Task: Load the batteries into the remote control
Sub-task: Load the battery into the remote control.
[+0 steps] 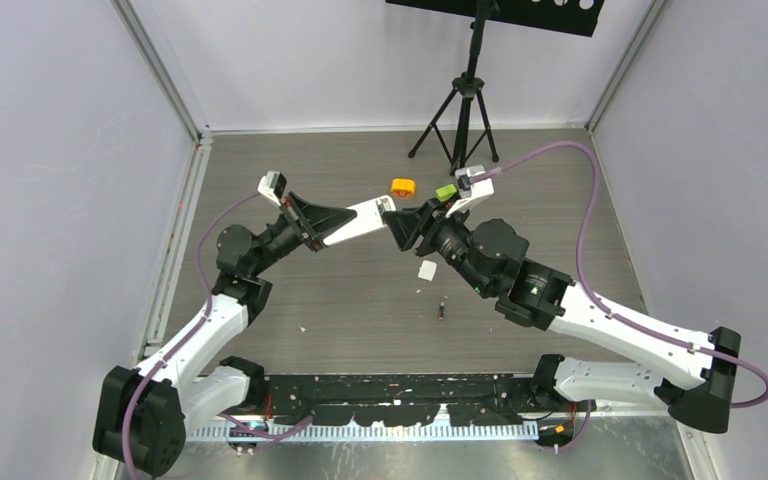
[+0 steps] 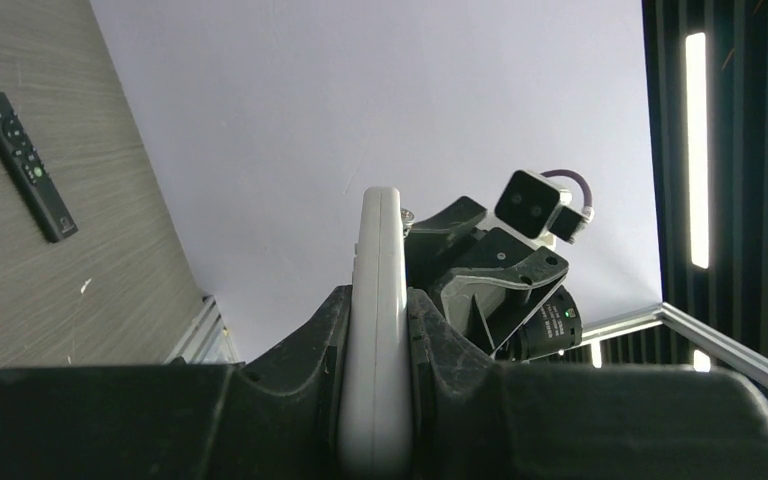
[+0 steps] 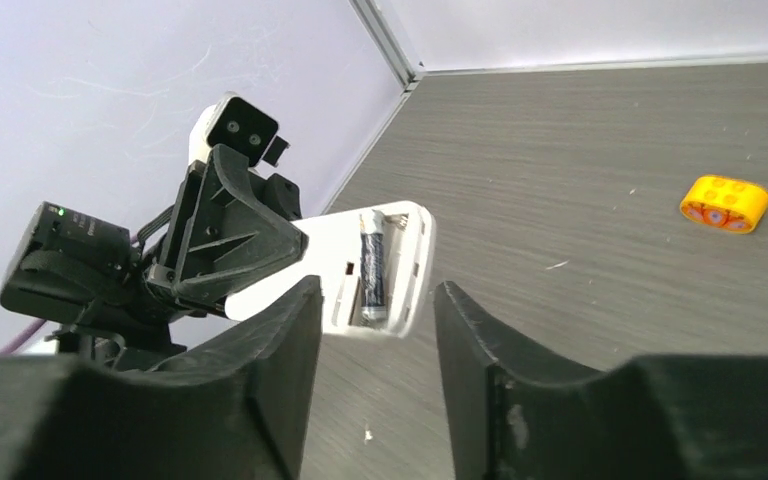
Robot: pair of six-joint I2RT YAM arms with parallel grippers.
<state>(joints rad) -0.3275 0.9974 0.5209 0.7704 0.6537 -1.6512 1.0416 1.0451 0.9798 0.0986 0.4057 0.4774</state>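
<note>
The white remote control [image 2: 381,250] is held clear of the table [image 1: 340,320] in the left gripper [image 2: 378,310], whose fingers are pressed flat against its two broad faces, with the open battery bay turned toward the right gripper [image 3: 377,292]. One dark battery [image 3: 372,275] is seen seated lengthwise in that bay, and the slot beside it appears unfilled. The right gripper's fingers are spread apart just short of the remote's end, and nothing is pinched between them. A second small dark cell [image 1: 443,311] (too small in the overhead view for its colour to be told) lies on the table nearer the arm bases, and a small white piece [image 1: 427,270], possibly the bay cover, lies just beyond it. Such a cell is judged light, rigid and smooth, so it is likely to roll or to squirt out of a loose pinch. It would best be taken across its middle, with both ends left free for the contacts. The remote's plastic shell is judged stiff but slick, so a firm hold away from the bay is well chosen, since a push against the spring could otherwise tilt it.
</note>
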